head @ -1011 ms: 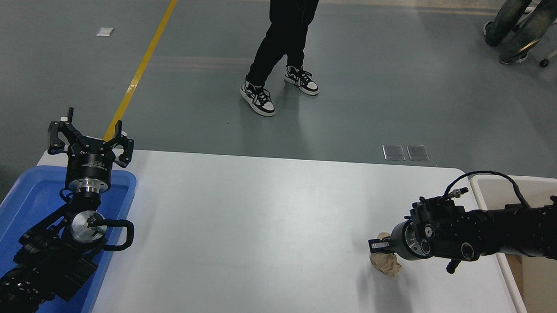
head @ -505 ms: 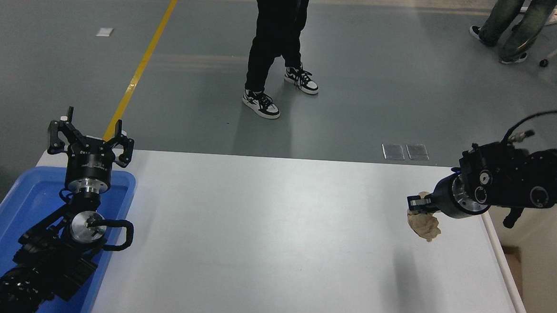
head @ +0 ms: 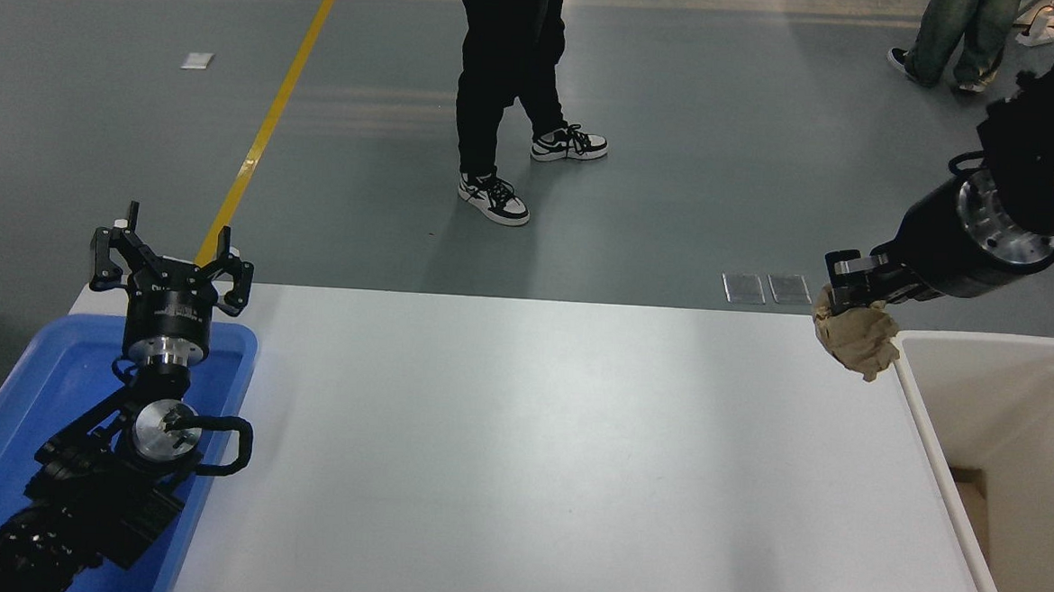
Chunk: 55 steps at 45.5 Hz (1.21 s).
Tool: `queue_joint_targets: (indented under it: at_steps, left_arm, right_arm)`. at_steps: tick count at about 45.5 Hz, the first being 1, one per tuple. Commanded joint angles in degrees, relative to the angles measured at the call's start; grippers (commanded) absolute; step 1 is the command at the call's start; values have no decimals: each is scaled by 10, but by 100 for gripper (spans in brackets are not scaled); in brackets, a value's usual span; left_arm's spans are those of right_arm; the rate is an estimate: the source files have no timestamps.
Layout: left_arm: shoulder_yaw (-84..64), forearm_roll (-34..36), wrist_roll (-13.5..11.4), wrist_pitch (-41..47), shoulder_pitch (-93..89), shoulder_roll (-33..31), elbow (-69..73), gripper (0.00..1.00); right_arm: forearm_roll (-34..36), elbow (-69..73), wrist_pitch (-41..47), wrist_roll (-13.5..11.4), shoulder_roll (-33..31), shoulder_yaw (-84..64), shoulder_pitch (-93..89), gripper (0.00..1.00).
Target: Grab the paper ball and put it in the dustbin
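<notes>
The right gripper (head: pixel 852 281) is closed on the paper ball (head: pixel 857 339), which is pinched at its upper part and hangs below the fingertips, at roughly 6 o'clock from them. The ball is held clear of the table (head: pixel 527 458), above the table's far right corner, and just short of the far-left corner of the dustbin (head: pixel 930 434), which stands at about 4 o'clock from the ball.

The ball is judged to be very light, soft and compressible. Its crumpled folds give ample purchase, so slippage is unlikely, although a loose outer fold could tear or unfurl if only that fold is held. A hold across the dense middle of the wad is to be preferred. Little damage is to be expected from a drop.

A further shift toward 3 o'clock is judged necessary before release, so that the ball is brought over the dustbin's opening.

The left gripper (head: pixel 170 264) is parked with its fingers spread, above the blue tray (head: pixel 26 396) at the table's left edge.
</notes>
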Motion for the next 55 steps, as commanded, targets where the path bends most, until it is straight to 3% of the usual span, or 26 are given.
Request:
queue_joint_targets:
  at_steps: [1,12,23,27,36,43,55]
  left_arm:
    - [0,0,0,-1,1,0,0,99]
    - [0,0,0,-1,0,0,0,99]
    - [0,-2,-1,0,0,-1,0,99]
    - [0,-2,-1,0,0,0,0,99]
    - [0,-2,-1,0,0,-1,0,99]
    - [0,-2,-1,0,0,-1,0,99]
    - [0,-2,-2,0,0,-1,0,99]
  right_arm:
    - [8,2,23,0,-3,-40,36,0]
    - [2,-61,4,-3,-44,-124,-13,0]
    - [-77,-257,-16,-1,-199,-120,-163,0]
    - [-84,-345,-66,0,-242,-75,-276,0]
    - [-79,-470,-179,-2,-277,85,-558,0]
    - [-18,-546,-248,-7,-250,242,-751,0]
    - [196,-746,-323,-30,-66,323,-955,0]
